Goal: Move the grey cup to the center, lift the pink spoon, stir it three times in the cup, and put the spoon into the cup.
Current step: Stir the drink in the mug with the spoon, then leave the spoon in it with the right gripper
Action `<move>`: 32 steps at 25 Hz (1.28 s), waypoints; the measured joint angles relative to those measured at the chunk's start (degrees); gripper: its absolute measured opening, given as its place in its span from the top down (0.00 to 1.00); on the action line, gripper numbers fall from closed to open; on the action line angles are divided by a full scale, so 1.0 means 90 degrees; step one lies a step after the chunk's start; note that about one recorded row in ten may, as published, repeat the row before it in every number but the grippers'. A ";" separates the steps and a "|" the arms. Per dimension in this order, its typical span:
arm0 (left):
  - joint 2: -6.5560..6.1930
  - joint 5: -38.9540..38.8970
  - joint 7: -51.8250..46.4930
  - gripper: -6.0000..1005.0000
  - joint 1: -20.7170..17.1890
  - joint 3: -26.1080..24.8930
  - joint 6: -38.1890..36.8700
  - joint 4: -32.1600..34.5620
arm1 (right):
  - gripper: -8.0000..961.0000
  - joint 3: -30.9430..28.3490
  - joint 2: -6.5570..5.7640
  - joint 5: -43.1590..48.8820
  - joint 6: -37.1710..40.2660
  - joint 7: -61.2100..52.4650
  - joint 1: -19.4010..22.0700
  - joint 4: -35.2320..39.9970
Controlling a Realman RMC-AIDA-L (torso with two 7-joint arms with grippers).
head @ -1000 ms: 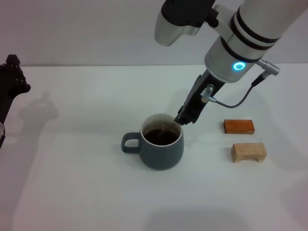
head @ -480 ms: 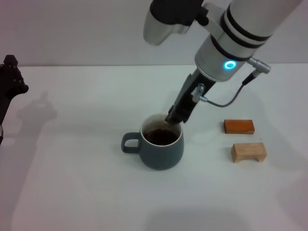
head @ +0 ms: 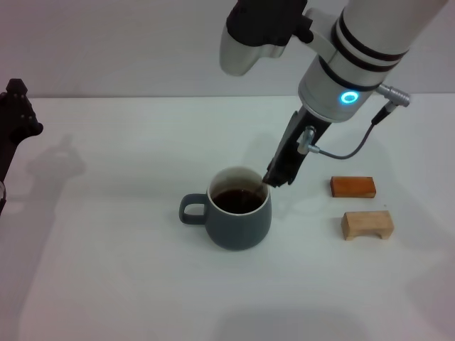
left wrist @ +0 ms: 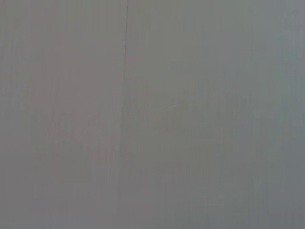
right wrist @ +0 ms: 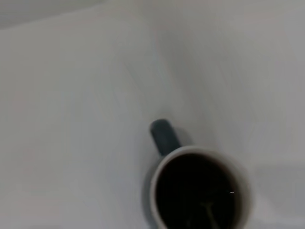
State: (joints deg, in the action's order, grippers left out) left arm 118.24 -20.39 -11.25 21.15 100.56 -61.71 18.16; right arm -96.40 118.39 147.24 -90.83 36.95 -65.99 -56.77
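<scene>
Since half a second ago the right gripper (head: 276,175) has swung back toward the robot's right, from over the grey cup's (head: 238,217) far rim to just beyond its far right edge. That cup sits mid-surface, handle toward the robot's left, dark liquid inside. This gripper is pinched nearly shut; its tip is dark and merges with whatever it carries. The pink spoon (right wrist: 208,210) shows only as a faint slim shape in the liquid in the right wrist view, so the stir seems underway. Its long axis appears to slant from the gripper down into the cup, toward the robot's left. The left gripper (head: 18,117) is parked at the far left edge, its state unreadable.
</scene>
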 joint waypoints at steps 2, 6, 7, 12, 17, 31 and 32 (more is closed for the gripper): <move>0.0002 0.0000 0.0000 1.00 0.0002 -0.0001 0.0000 0.0012 | 0.84 0.0038 0.0000 -0.0127 -0.0098 0.0022 -0.0008 0.0000; 0.0009 0.0000 0.0000 1.00 -0.0017 -0.0001 0.0000 0.0027 | 0.84 0.0068 0.0000 -0.0420 -0.0148 0.0031 -0.0016 0.0007; 0.0012 0.0000 0.0000 1.00 -0.0022 -0.0001 -0.0002 0.0029 | 0.84 0.0062 0.0000 -0.0445 -0.0129 0.0035 -0.0017 0.0009; 0.0015 0.0000 -0.0027 1.00 -0.0034 -0.0001 -0.0012 0.0034 | 0.84 -0.0007 -0.0001 -0.0421 0.0157 -0.0010 -0.0020 0.0014; 0.0016 0.0000 -0.0066 1.00 -0.0031 -0.0002 -0.0028 0.0024 | 0.84 -0.0014 -0.0006 -0.0046 0.0344 -0.0087 -0.0022 0.0097; 0.0023 0.0000 -0.0075 1.00 -0.0026 0.0003 -0.0028 0.0040 | 0.84 0.0025 0.0008 -0.0333 0.0385 0.0035 -0.0057 0.0150; 0.0024 0.0000 -0.0076 1.00 -0.0026 0.0002 -0.0028 0.0039 | 0.84 0.0025 0.0008 -0.0333 0.0385 0.0035 -0.0057 0.0150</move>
State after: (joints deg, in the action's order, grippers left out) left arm 118.46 -20.39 -11.93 20.91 100.57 -61.97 18.51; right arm -96.17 118.46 144.24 -87.37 37.26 -66.50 -55.42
